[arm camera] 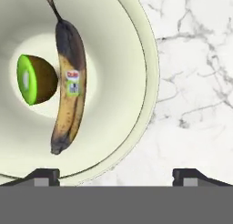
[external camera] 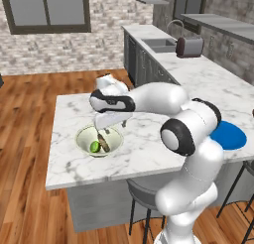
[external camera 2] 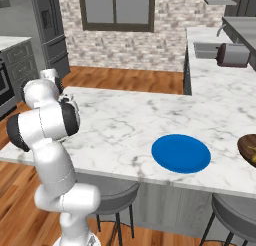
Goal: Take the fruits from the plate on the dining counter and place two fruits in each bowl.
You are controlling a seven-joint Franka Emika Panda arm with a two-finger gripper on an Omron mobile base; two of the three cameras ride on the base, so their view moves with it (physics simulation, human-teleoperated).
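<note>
Simulated kitchen, wood floor, brick wall. White marble dining counter (external camera: 149, 139) in front of robot. Gripper (arm camera: 116, 176) hangs above rim of cream bowl (external camera: 115, 139), finger tips wide apart, nothing between them. Bowl holds two fruits, touching: banana (arm camera: 69, 89) and green fruit (arm camera: 36, 79), cut face showing. Blue plate (external camera 2: 181, 153) lies well apart, bare. Judgement: this bowl is done. Dark round thing (external camera 2: 248, 147) at counter edge, contents unclear. Next move: lift arm clear, check other bowl.
</note>
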